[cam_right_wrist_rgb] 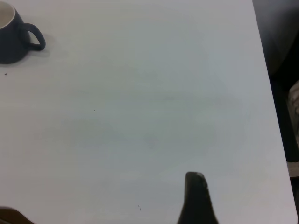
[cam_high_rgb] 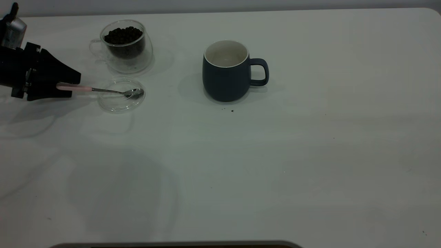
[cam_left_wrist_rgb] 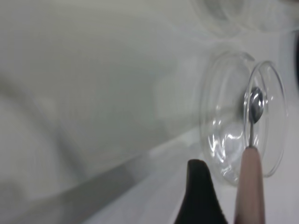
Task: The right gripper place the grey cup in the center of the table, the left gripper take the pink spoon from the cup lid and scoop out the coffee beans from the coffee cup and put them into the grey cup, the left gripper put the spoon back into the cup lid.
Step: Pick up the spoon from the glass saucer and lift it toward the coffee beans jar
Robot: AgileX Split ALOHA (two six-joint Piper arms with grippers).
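Observation:
The grey cup (cam_high_rgb: 225, 81) stands upright and empty near the table's (cam_high_rgb: 275, 172) middle, handle to the right; it also shows in the right wrist view (cam_right_wrist_rgb: 11, 42). The coffee cup (cam_high_rgb: 127, 57) at the back left holds coffee beans (cam_high_rgb: 122, 34). In front of it lies the cup lid (cam_high_rgb: 115, 103), with the pink spoon (cam_high_rgb: 103, 90) across it, bowl over the lid. My left gripper (cam_high_rgb: 74, 82) is open around the spoon's handle end. In the left wrist view one finger (cam_left_wrist_rgb: 201, 186) stands just apart from the handle (cam_left_wrist_rgb: 250, 186), lid (cam_left_wrist_rgb: 224, 140) beyond. Of my right gripper only one finger (cam_right_wrist_rgb: 196, 196) shows, over bare table.
A few dark specks (cam_high_rgb: 231, 110) lie just in front of the grey cup. The table's right edge (cam_right_wrist_rgb: 268, 93) runs close to the right gripper. The table's back edge is just behind the coffee cup.

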